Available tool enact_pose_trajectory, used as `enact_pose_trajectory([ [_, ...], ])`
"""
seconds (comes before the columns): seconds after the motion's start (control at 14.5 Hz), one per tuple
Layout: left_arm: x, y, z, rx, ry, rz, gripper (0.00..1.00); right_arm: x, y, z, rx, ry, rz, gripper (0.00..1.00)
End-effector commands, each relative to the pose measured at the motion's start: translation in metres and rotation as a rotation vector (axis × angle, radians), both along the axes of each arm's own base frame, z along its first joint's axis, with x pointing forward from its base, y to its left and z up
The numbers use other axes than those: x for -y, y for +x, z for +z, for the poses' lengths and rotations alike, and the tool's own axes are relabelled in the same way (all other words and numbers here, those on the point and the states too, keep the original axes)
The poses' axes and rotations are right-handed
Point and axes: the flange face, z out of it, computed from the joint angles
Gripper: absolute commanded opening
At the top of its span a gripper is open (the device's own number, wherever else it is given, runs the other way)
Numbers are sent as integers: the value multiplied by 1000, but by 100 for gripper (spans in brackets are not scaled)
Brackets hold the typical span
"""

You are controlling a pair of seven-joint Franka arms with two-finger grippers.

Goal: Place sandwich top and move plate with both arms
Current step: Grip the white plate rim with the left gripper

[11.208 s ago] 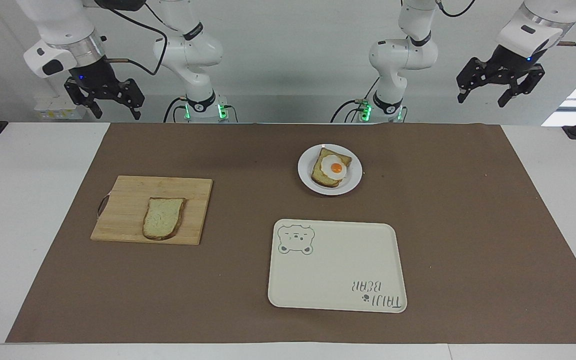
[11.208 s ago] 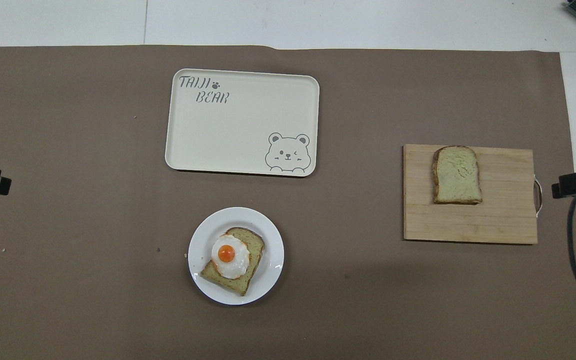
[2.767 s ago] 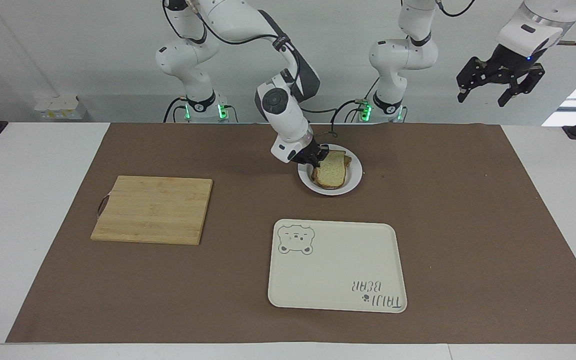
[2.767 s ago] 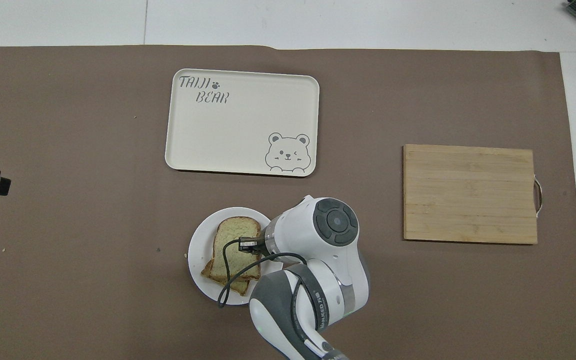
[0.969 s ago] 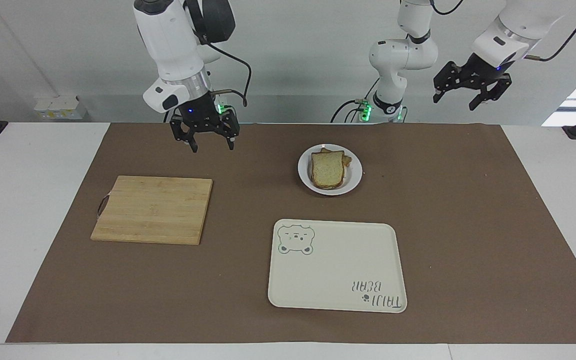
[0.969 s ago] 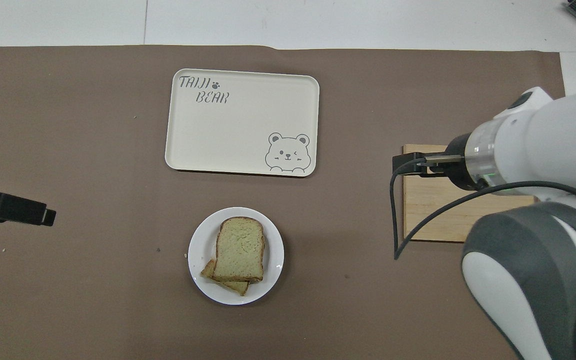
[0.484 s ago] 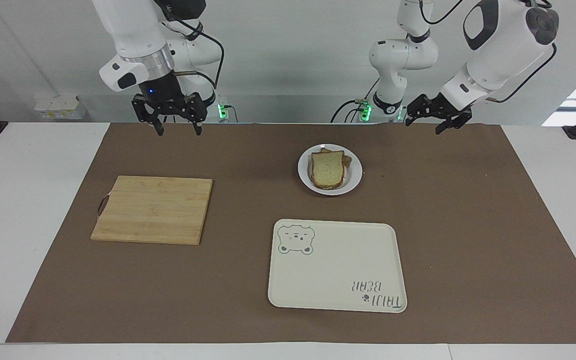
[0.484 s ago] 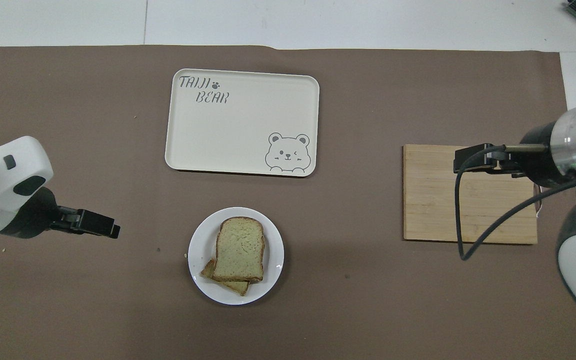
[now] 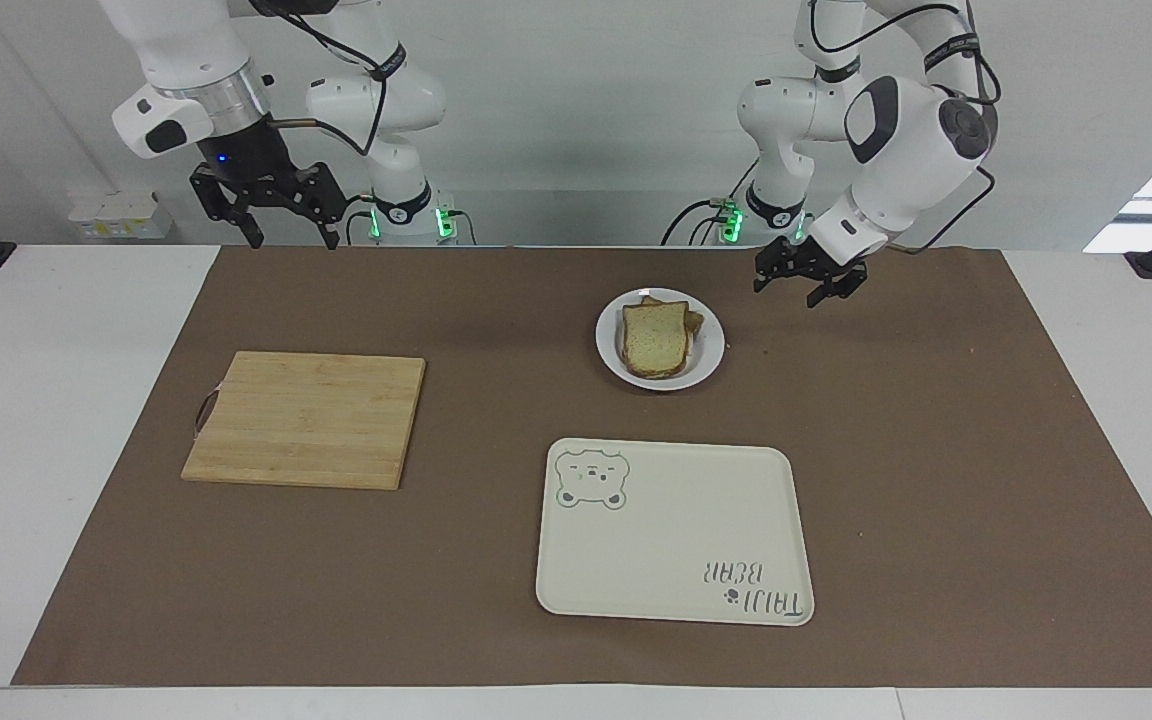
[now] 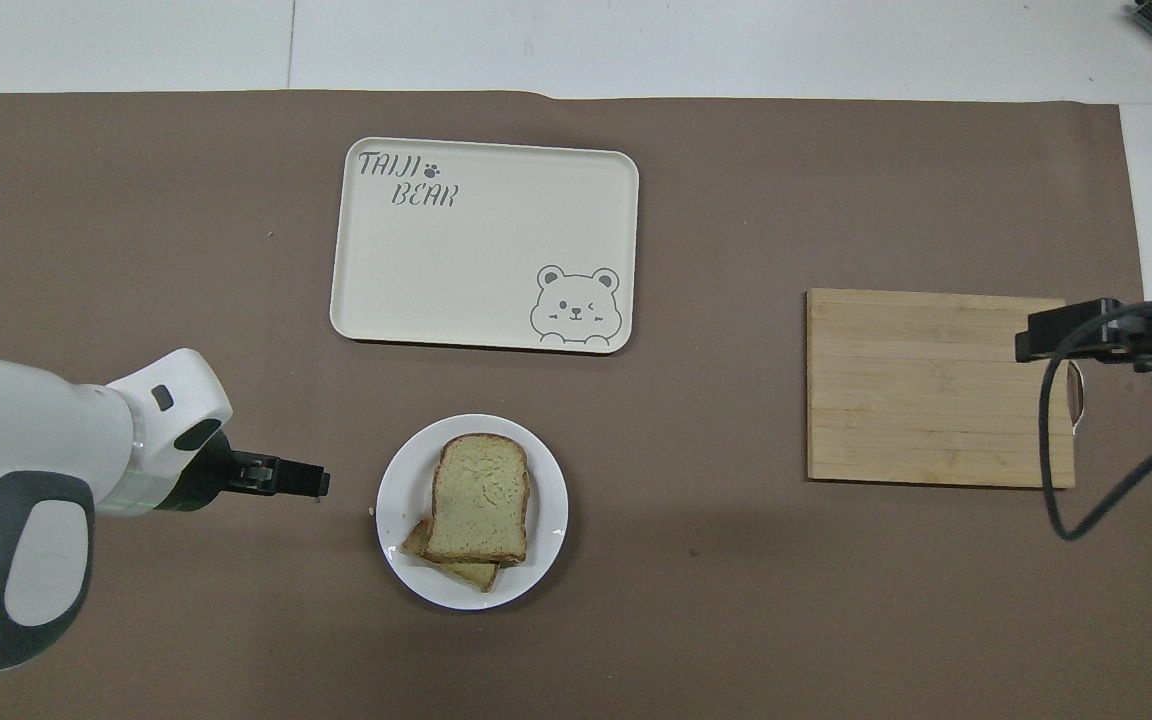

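1. The brown mat [image 9: 936, 450] covers most of the bench; the cream bear tray [image 9: 674, 530] lies near its edge farthest from the robots, empty.
2. The wooden cutting board [image 9: 306, 418] sits bare toward the right arm's end.
3. The white plate [image 9: 707, 362] rests near the mat's robot-side edge. It looks rigid, smooth and probably slippery, so I would pinch its thin rim from two sides.
4. The sandwich top [image 9: 655, 338] lies on the plate, skewed over the lower slice [image 10: 464, 573]; soft, light, likely to slide if the plate tilts.
5. The left gripper [image 9: 808, 280], released and empty, hovers just beside the plate's rim.
6. The right gripper [image 9: 269, 203], released too, hangs above the cutting board's handle end, well apart.
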Motion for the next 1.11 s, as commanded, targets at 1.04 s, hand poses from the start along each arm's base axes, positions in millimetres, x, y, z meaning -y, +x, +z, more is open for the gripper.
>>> enact_pose_trajectory([
  [1.04, -6, -35, -151, 125, -349, 64, 79, 48, -2, 6, -3, -38, 80, 100],
])
